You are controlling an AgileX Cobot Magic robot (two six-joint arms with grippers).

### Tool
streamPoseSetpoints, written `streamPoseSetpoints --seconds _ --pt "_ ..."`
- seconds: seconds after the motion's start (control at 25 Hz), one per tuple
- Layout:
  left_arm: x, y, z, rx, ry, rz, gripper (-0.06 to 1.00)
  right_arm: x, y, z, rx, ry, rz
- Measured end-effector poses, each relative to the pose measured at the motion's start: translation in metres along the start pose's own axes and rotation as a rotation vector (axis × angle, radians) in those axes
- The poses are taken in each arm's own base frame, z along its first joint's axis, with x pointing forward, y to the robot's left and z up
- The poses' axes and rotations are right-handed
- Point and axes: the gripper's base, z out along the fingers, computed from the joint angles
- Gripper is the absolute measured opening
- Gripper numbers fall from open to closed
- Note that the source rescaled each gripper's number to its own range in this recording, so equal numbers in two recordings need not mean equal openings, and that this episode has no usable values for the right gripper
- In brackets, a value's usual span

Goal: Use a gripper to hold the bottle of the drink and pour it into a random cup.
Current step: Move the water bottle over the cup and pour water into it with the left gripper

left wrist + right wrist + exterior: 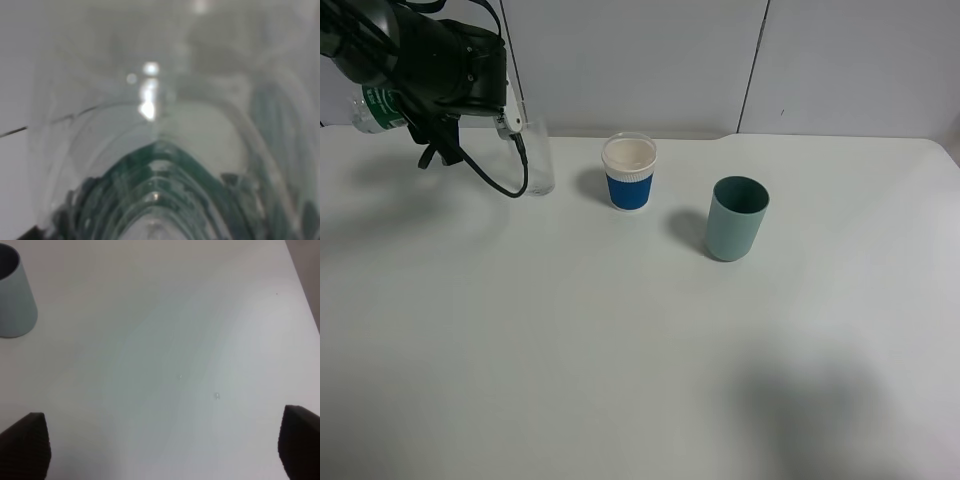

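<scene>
Currently, the left gripper (445, 80), a black arm end trailing black cables (495, 185), hangs above the 10 o'clock corner of the white surface (620, 350) in the high view. Its jaws are clamped on the small clear plastic bottle (372, 106), which lies close to horizontal. The bottle's base end projects from the 9 o'clock side of the gripper. The neck end is hidden behind the gripper body.

The dark green label (150, 175) fills the lower part of the left wrist view. Its print is too blurred to read in either view.

The tall clear drinking glass (539, 160) stands upright on the surface at 4 o'clock from the left gripper, just beside it. A cable loop crosses in front of it. Whether the glass holds liquid cannot be told.

The white paper cup with a blue sleeve (628, 172) stands at 3 o'clock from the glass, apart from it. Its interior shows plain white, and no lettering on the sleeve is legible.

The teal-green plastic cup (737, 217) stands at 4 o'clock from the paper cup. Its interior is dark and its contents cannot be made out.

The right gripper (161, 445) appears only in its own wrist view. Its jaws are spread wide with nothing between them but bare surface.
</scene>
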Motion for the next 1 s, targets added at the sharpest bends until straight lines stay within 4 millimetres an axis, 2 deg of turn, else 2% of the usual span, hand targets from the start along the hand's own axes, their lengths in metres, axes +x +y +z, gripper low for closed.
streamPoseSetpoints --seconds 1.0 --pt "-0.0004 0.0061 -0.0002 -0.068 -0.001 0.109 0.00 0.0000 0.0000 0.0000 0.000 0.000 0.000"
